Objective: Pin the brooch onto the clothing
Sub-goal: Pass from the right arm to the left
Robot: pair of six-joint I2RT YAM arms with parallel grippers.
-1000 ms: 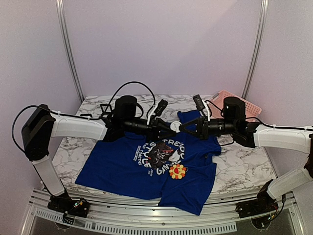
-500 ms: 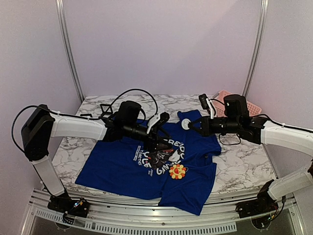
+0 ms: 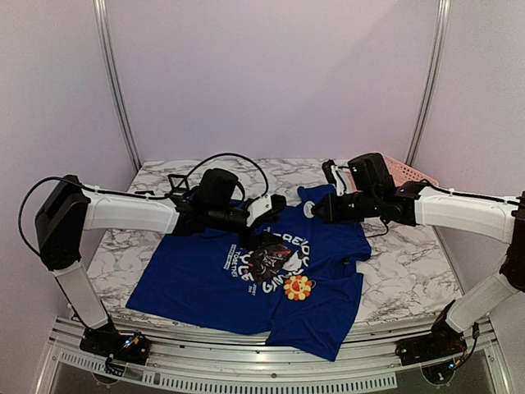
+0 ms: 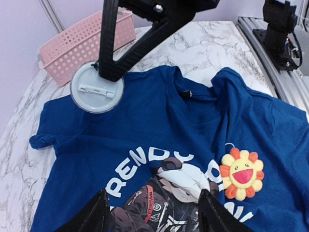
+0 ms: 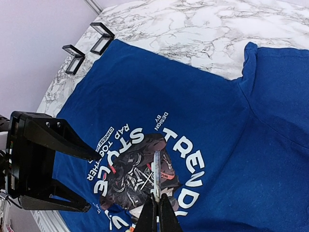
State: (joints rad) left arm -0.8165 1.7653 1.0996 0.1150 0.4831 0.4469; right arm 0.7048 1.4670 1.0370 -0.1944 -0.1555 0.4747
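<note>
**Left wrist view.** The left gripper point(image 4: 155, 212), cut off by the lower edge, showed only two black fingers spread apart above the clothing point(image 4: 145, 130), a creased royal-blue T-shirt. A soft, plush-looking flower lay on the shirt just beside the panda print. The right gripper point(image 4: 109, 72) was clamped on the brooch, a smooth white disc point(image 4: 96, 89) bearing what may be a clasp bar; its own wrist view gave the disc edge-on. Surroundings: marble-patterned table point(image 3: 402, 271), perforated pink basket point(image 4: 82, 41), pale lilac walls point(image 3: 271, 82).
</note>
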